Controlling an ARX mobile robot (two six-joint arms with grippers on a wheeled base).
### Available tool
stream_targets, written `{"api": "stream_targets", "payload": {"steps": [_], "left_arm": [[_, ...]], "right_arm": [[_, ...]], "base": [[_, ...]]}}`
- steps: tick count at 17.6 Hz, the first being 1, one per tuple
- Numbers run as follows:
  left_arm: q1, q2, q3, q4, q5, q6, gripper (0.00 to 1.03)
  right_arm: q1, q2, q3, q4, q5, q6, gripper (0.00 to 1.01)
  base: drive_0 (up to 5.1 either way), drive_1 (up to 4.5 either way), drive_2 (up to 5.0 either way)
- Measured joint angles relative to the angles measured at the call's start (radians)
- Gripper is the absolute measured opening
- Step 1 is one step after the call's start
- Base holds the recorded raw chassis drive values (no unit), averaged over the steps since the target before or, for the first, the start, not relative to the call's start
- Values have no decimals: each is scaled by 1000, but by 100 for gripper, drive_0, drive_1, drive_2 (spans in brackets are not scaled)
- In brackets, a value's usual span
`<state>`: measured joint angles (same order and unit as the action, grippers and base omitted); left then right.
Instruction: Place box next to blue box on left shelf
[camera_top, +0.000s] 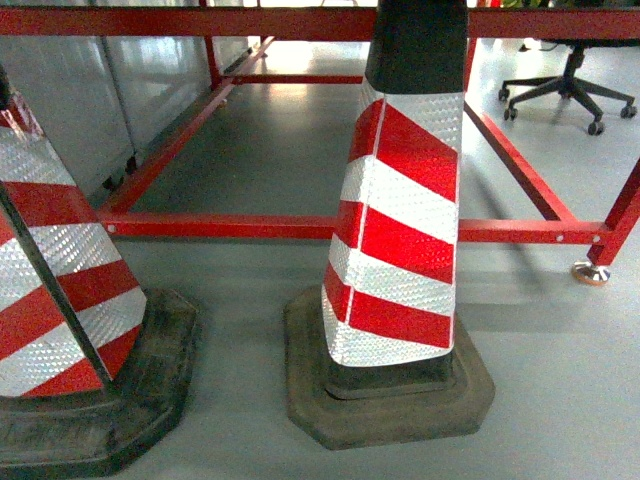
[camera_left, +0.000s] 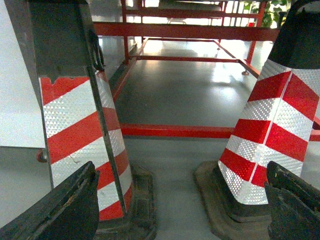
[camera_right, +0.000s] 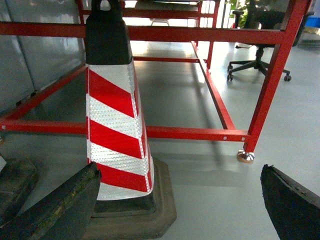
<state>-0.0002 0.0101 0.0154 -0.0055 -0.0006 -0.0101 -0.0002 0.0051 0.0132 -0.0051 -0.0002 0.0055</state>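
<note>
The box and the blue box are out of view in all three views. My left gripper (camera_left: 181, 167) is open; its dark fingers (camera_left: 65, 205) stand wide apart low over the grey floor, with nothing between them. My right gripper (camera_right: 180, 167) is open too, and its fingers (camera_right: 290, 200) are just as wide apart and empty. Neither gripper shows in the head view. A red metal frame (camera_top: 230, 226) with low floor rails stands straight ahead; I cannot tell whether it is the left shelf.
Two red-and-white striped traffic cones on black rubber bases stand close in front, one in the middle (camera_top: 400, 220) and one at the left (camera_top: 60, 290). Grey panels (camera_top: 70, 90) line the left. An office chair (camera_top: 570, 85) stands at the back right. A frame foot (camera_top: 591, 272) rests on the floor.
</note>
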Motion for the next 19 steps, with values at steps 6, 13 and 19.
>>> {"api": "stream_targets", "payload": {"steps": [6, 13, 19], "left_arm": [[0, 0, 0, 0, 0, 2, 98], [0, 0, 0, -1, 0, 10, 98], [0, 0, 0, -1, 0, 11, 98]], "right_arm": [[0, 0, 0, 0, 0, 0, 98], [0, 0, 0, 0, 0, -4, 98], [0, 0, 0, 0, 1, -2, 98]], "base": [[0, 0, 0], [0, 0, 0], [0, 0, 0]]}}
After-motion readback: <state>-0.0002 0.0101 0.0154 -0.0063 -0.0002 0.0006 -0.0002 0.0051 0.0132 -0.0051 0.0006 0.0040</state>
